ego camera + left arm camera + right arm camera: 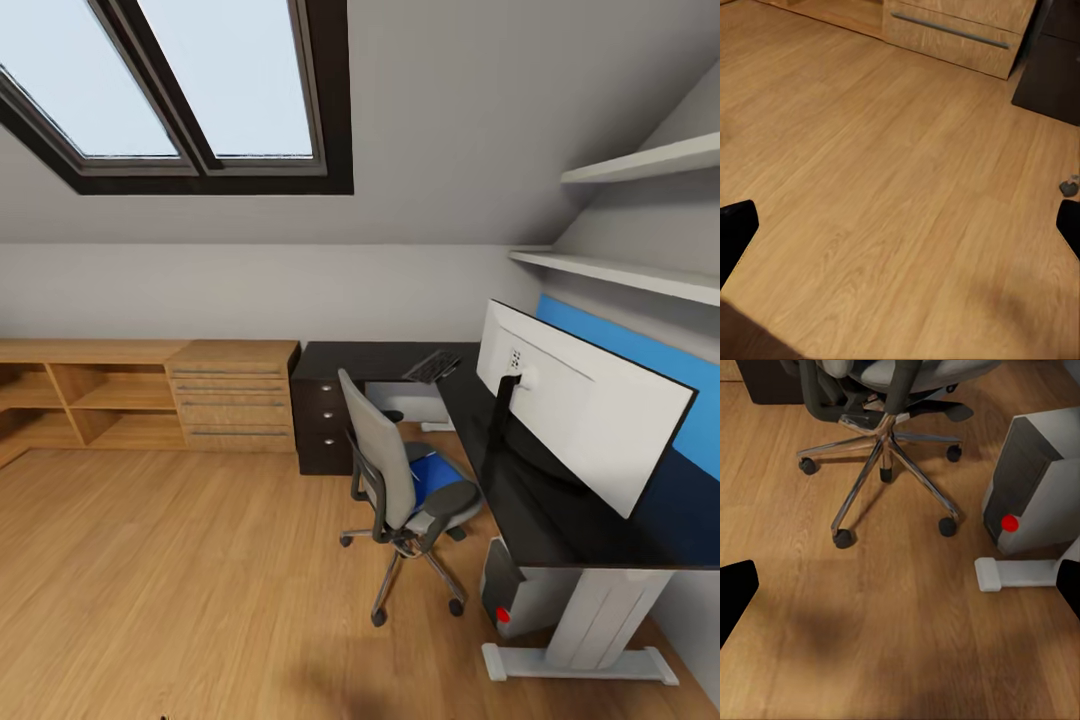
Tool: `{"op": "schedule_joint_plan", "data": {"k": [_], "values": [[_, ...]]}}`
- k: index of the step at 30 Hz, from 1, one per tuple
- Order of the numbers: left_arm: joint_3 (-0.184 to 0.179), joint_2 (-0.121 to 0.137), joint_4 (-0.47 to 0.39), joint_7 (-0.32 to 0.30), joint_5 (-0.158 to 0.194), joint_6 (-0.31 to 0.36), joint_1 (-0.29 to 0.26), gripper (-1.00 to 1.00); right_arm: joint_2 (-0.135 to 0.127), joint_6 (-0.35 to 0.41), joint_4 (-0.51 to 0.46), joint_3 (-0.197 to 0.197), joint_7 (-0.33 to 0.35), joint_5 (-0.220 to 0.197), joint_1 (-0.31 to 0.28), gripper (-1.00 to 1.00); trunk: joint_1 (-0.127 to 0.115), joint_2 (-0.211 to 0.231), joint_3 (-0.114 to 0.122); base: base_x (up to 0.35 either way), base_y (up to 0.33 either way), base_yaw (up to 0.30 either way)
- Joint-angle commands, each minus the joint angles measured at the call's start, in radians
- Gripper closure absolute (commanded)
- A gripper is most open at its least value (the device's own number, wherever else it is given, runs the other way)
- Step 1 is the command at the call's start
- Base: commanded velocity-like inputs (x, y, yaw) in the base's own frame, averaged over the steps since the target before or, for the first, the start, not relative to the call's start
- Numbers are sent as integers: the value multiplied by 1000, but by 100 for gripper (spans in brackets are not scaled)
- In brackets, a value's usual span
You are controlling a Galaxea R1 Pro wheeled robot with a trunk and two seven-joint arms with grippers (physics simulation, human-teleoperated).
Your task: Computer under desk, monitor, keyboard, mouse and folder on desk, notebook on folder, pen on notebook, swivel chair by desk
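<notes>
Wooden floor point(180, 590) is stretching out nearest the camera. Both pairs of fingers are showing as black tips at the edges of their wrist views, the left fingers point(736, 232) and right fingers point(736, 592) spread wide apart and holding nothing. Beyond, the swivel chair point(395, 480) is standing just beside the table point(545, 500), carrying the blue folder point(437, 472) on its seat. On the table the monitor point(580, 400) is standing upright, with the keyboard point(432, 366) lying further back near the corner. Under the table, by its white leg, the computer point(1039, 480) is sitting on the floor, red dot facing out. A light wooden cabinet point(232, 395) is standing against the wall.
</notes>
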Motion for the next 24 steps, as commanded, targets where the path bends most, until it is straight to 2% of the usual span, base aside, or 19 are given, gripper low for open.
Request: {"op": "schedule_joint_plan", "data": {"k": [1, 4, 9, 10, 11, 17, 24], "values": [[-2, 0, -14, 7, 1, 0, 8, -100, 0, -2, 1, 0, -8, 8, -1, -100, 4, -8, -4, 0, 0, 0], [-2, 0, -43, 11, 1, 1, 27, -100, 0, -2, 1, 1, -8, 8, -1, -100, 16, -29, -14, 0, 0, 0], [-2, -26, -58, 23, -4, 3, 37, -100, 0, -1, 2, 2, -8, 8, -1, -100, 35, -64, -29, 0, 0, 0], [-2, -36, -60, 36, -6, 3, 38, -100, 0, -1, 2, 2, -8, 8, -1, -100, 39, -71, -32, 0, 0, 0], [-4, -49, -61, 91, -14, 3, 39, -100, 0, -1, 2, 2, -8, 8, -1, -100, 42, -78, -36, 0, 0, 0], [-5, -56, -62, 148, -26, 2, 40, -100, 0, -1, 2, 2, -8, 8, -1, -100, 65, -120, -54, 0, 0, 0], [-8, -57, -62, 157, -27, 2, 40, -100, 0, -1, 1, 2, -8, 8, -1, -100, 92, -169, -76, 0, 0, 0]]}}
